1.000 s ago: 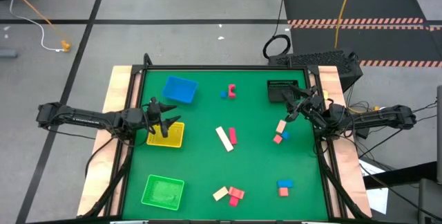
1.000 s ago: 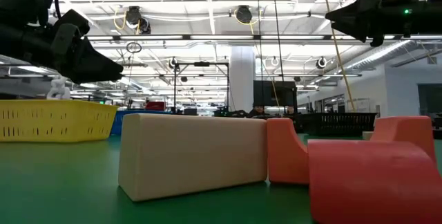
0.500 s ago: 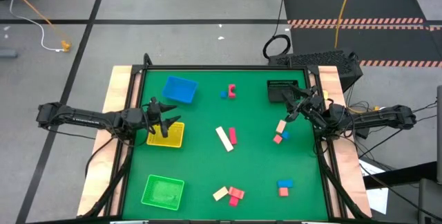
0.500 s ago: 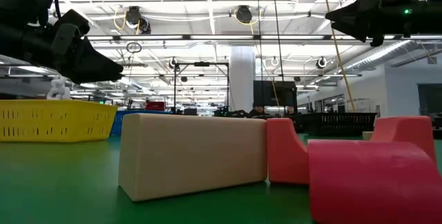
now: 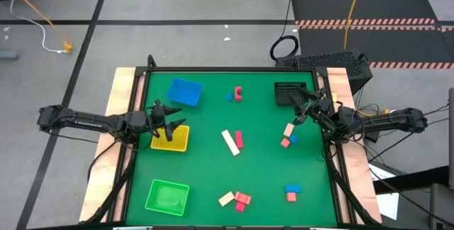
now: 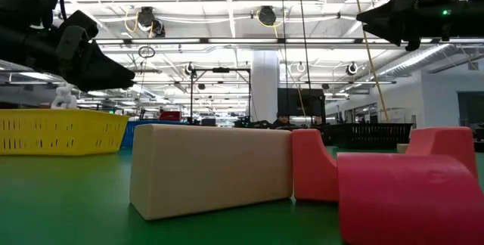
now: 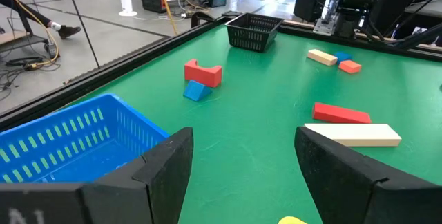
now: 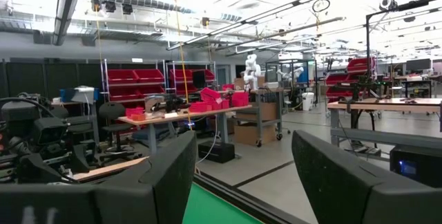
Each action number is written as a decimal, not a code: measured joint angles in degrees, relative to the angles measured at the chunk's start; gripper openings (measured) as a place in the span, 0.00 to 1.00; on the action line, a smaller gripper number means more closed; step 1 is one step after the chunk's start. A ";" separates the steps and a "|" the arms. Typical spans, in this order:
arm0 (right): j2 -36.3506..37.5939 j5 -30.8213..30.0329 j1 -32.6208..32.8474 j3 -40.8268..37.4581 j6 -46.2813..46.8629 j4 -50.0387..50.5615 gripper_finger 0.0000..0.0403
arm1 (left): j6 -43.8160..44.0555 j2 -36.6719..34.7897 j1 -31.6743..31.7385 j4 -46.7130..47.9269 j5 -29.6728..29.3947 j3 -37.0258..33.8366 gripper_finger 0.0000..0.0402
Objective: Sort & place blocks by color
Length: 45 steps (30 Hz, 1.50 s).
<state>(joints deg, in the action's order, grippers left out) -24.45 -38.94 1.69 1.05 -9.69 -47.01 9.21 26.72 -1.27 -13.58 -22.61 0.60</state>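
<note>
Blocks (image 5: 230, 143) all loose on desk (image 5: 213, 180), we judge none sorted; left claw (image 5: 170, 119) over yellow tray (image 5: 172, 140) and right claw (image 5: 306, 109) near basket (image 5: 288, 92) gape empty.

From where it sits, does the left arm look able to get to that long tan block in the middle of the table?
Probably yes. The left gripper hangs open over the yellow tray, and only bare green table lies between it and the long tan block. The red block beside it might crowd the grasp.
</note>
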 joint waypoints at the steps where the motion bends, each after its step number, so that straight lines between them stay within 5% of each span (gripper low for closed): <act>1: 0.00 0.00 0.00 -0.01 0.00 -0.54 0.57 | 0.00 0.00 0.00 0.00 0.01 -0.01 0.63; 19: 0.00 0.13 0.00 0.01 8.60 -13.71 0.57 | 0.00 0.00 0.02 0.01 0.00 0.00 0.63; 25: -0.16 8.22 0.02 2.15 10.55 -13.12 0.57 | 0.00 0.00 0.02 0.00 0.02 -0.02 0.63; 34: -4.81 8.29 0.00 15.44 6.50 4.16 0.57 | 0.00 0.00 0.02 0.02 0.00 0.00 0.63; 41: -11.34 -3.53 -0.09 26.85 8.91 29.70 0.57 | 0.00 0.00 0.00 0.00 0.00 -0.01 0.63; 45: -14.59 -4.46 -1.08 31.87 16.51 43.75 0.57 | 0.00 0.00 0.02 0.02 0.00 0.00 0.63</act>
<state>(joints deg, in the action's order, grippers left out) -39.03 -43.40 0.62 32.92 6.82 -3.26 9.21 26.72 -1.26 -13.57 -22.61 0.60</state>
